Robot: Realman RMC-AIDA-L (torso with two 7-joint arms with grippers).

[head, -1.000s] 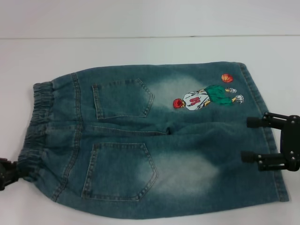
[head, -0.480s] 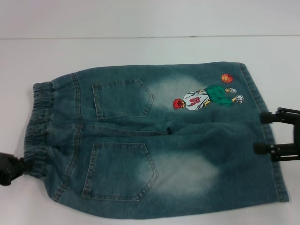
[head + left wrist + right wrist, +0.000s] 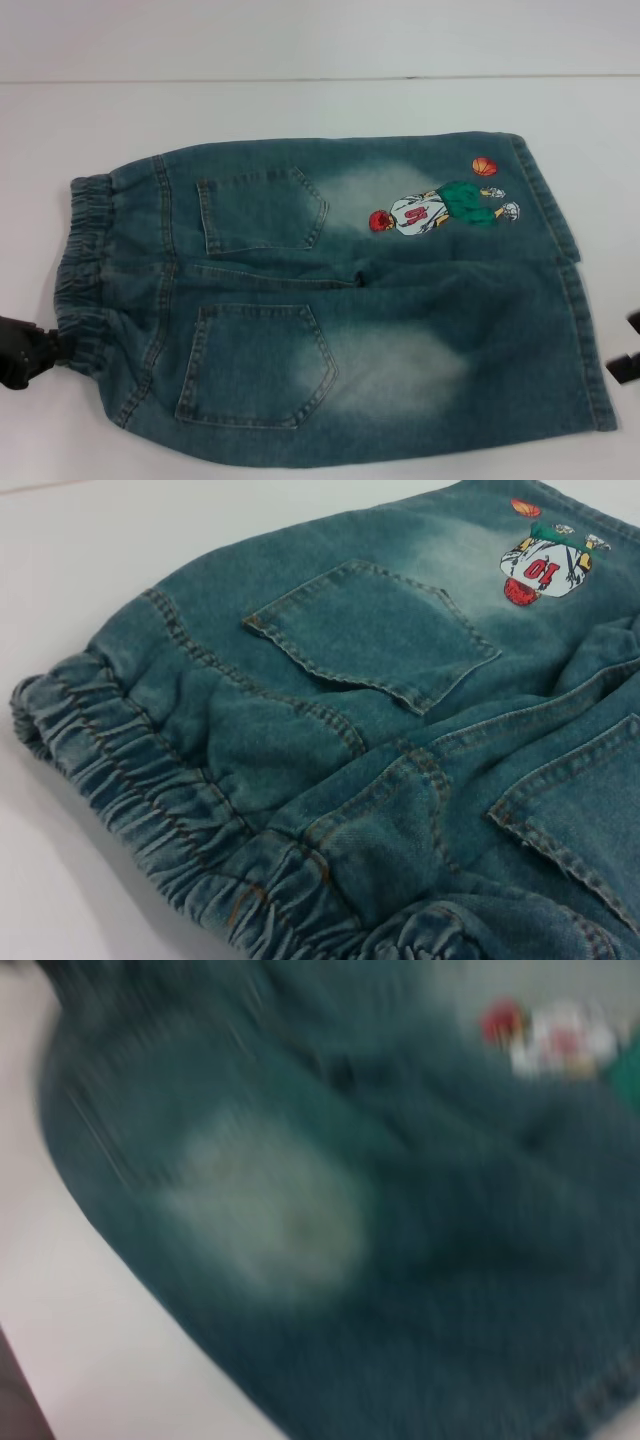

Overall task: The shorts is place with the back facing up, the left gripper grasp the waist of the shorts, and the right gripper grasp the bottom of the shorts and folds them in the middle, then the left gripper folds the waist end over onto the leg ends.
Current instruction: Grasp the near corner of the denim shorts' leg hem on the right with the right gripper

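We see the shorts [image 3: 330, 300] lying flat on the white table [image 3: 300, 110], back pockets up, the waist [image 3: 85, 270] at the left and the leg ends [image 3: 575, 300] at the right, with the cartoon print [image 3: 440, 208] on the far leg. The left gripper [image 3: 20, 350] sits at the near-left corner, touching the waist; its fingers are nearly closed and have hold of the band. The right gripper [image 3: 622, 365] shows only as a dark sliver at the right edge, near the bottom of the shorts, cut off by the frame, but its fingers are wide open. We judge the denim soft but fairly thick, limp enough to fold yet inclined to drag and bunch; the puckered elastic offers a bulky ridge to pinch, while the flat stitched hems call for a low pinch at the edge. The right wrist view shows smeared denim with a pale faded patch, and the blurred cartoon print at the top right.
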